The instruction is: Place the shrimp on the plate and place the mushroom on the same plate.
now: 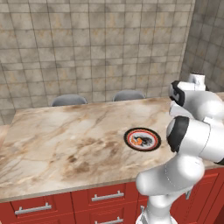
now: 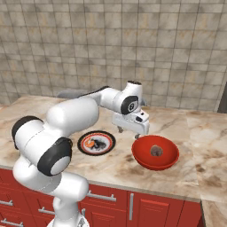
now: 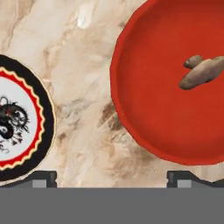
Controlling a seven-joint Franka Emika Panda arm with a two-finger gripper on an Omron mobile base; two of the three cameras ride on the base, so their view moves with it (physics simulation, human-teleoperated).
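Marble counter (image 2: 195,133) carries everything; it spans the whole field below the gripper (image 2: 128,132). Largest item on it is the red bowl (image 2: 144,162), sitting just beyond and to one side of the gripper in the right base view; in the hand view its rim lies ahead of the fingertips (image 3: 186,177), toward one side. The plate (image 2: 85,137), black-rimmed with a red ring and white centre, sits on the gripper's other side, close to the bowl but not touching it; bare counter separates them.

The mushroom (image 2: 155,151), a pale grey-brown lump, rests inside the bowl, off the plate. The shrimp (image 2: 90,142), a small orange curl, lies on the plate's white centre in both base views.

Gripper state: jaws spread wide, nothing between them. It hovers above the strip of counter between plate and bowl, not in contact with either.

Progress judgement: first half looks complete, shrimp on plate. Second half not begun: mushroom not yet grasped. Remaining: shift the gripper over the bowl, descend past the rim, close on the mushroom, carry it across, release beside the shrimp.
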